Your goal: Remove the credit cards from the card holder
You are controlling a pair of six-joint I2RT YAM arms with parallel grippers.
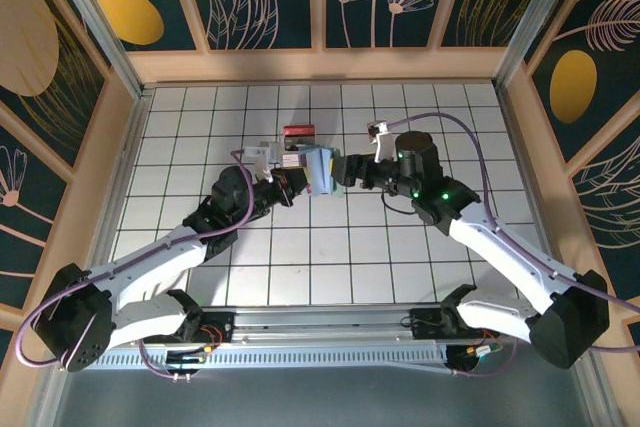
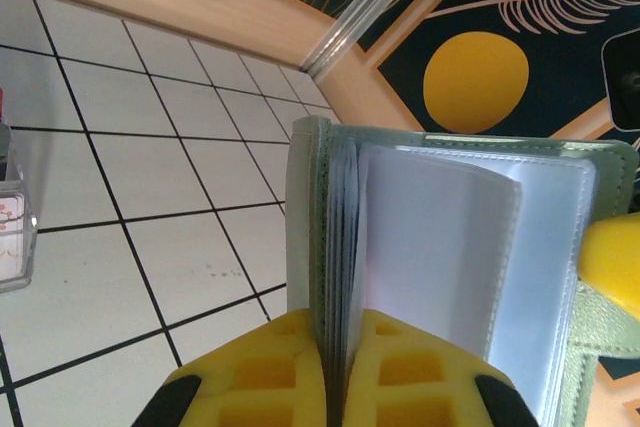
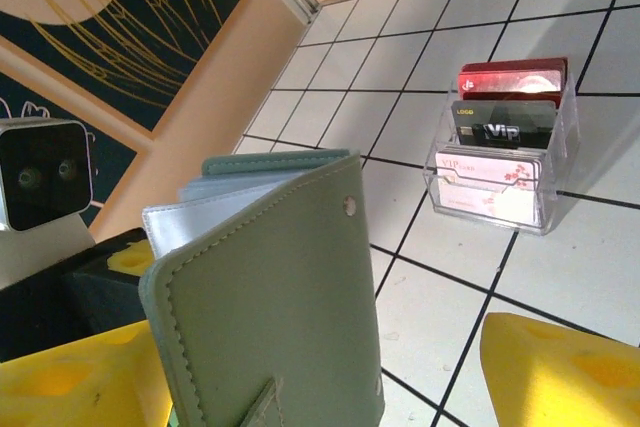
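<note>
At the centre of the top view both arms stretch inward and meet at the card holder (image 1: pixel 320 169), which stands upright and half open. The left gripper (image 2: pixel 335 352) pinches its edge at frame bottom. The right gripper (image 3: pixel 330 377) is spread wide, one finger beside the green cover.

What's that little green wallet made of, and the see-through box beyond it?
The card holder looks like soft, matte leather or imitation leather: it has a fine grain, stitched edges and a metal-looking snap. Its inner sleeves seem to be glossy, clear plastic. The box looks like rigid clear acrylic, with shiny edges.
</note>
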